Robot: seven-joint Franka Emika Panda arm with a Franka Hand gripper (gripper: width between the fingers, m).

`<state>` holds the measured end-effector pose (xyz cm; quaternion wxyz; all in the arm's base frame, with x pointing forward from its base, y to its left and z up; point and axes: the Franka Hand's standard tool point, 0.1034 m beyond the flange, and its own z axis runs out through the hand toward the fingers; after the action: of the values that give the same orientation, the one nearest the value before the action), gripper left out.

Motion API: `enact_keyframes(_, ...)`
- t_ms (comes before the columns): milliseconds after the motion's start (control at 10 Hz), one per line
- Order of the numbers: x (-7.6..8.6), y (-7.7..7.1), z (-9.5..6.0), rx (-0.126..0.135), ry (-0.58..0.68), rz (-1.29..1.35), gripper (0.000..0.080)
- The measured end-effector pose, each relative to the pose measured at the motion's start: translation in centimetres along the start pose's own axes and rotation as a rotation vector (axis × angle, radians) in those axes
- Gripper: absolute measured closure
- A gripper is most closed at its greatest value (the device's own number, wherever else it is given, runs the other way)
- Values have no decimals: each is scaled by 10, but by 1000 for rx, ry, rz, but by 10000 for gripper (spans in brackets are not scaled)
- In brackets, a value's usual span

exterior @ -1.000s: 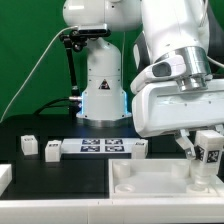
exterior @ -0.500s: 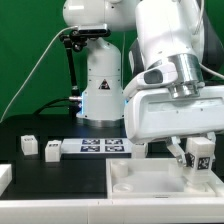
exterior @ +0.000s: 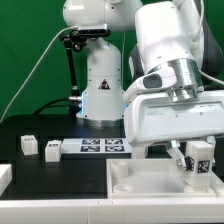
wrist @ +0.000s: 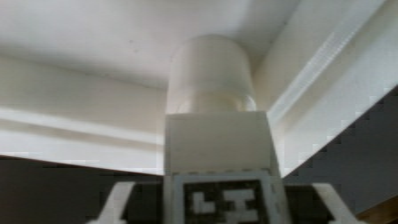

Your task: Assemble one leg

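My gripper [exterior: 197,160] is shut on a leg [exterior: 201,153], a small white block with a black-and-white tag. It holds the leg upright over the near right corner of the large white square tray-like part [exterior: 140,185]. In the wrist view the leg [wrist: 221,110] runs from the gripper [wrist: 222,205] to the tray's inner corner [wrist: 294,70], its round end close to or touching the corner. Two fingers flank the tagged block.
The marker board [exterior: 100,148] lies on the black table in front of the robot base. Two loose white legs [exterior: 28,146] [exterior: 53,151] stand at the exterior view's left of it. Another white part [exterior: 5,176] shows at the left edge.
The gripper with the leg has moved a little toward the exterior view's left and slightly down over the tray corner. Most of that happened early; it has been nearly still since.
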<state>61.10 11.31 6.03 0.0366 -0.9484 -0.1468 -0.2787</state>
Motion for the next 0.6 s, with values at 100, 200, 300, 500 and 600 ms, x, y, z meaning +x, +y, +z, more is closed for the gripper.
enact_keyframes(100, 0, 0, 0, 0, 0, 0, 512)
enact_keyframes(200, 0, 0, 0, 0, 0, 0, 429)
enact_keyframes(300, 0, 0, 0, 0, 0, 0, 292)
enact_keyframes(500, 0, 0, 0, 0, -1, 0, 159)
enact_keyframes(600, 0, 0, 0, 0, -1, 0, 159)
